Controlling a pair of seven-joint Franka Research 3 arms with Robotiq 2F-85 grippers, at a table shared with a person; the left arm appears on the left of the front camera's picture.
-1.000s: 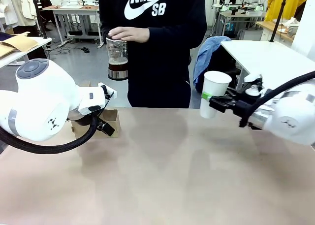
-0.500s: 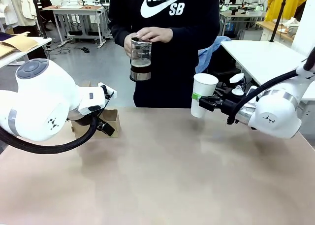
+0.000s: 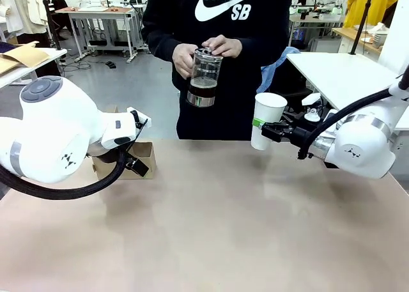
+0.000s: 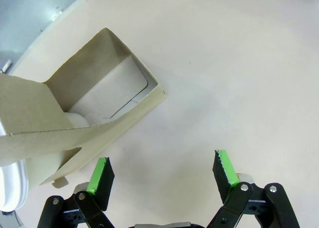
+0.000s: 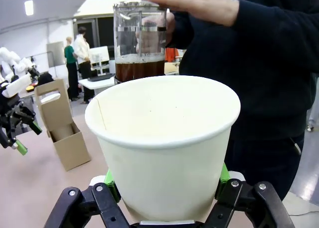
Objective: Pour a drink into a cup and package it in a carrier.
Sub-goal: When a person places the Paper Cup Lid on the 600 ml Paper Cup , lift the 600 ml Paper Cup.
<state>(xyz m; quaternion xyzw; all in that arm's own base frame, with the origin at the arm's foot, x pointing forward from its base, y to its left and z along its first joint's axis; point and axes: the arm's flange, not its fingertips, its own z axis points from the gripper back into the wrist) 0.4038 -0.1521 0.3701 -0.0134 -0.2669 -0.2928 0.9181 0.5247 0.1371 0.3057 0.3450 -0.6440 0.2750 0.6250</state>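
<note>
Risk: right gripper (image 5: 167,179) clamps empty cup (image 5: 164,138) aloft, left gripper (image 4: 162,170) gapes idle; off-centre tilt of pitcher (image 3: 204,78) would spill drink (image 3: 203,89).

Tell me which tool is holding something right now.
The right tool, shut on the white cup; the left tool is open and empty beside the carrier.

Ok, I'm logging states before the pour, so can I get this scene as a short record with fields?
cup: upright, no liquid visible inside, clamped by the right gripper
pitcher: in the person's hands beside the cup, not pouring
drink: amber-brown, in the pitcher's lower part
carrier: on the table, by the open left gripper
</note>
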